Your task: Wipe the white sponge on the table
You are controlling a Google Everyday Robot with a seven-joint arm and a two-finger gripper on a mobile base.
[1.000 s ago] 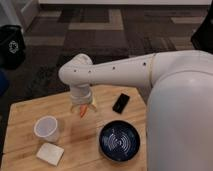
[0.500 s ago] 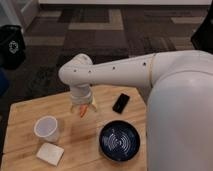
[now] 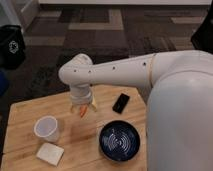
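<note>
Camera view shows the gripper open and empty over the table, with the white sponge lower-left of it, in front of the cup.

Dark patterned carpet, black bin at left.

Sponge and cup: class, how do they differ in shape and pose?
The sponge is a flat square pad lying down; the cup is round, hollow and upright. The sponge lies nearer the camera than the cup. Both are white and rest on the table; the open gripper hangs above it, touching neither.
</note>
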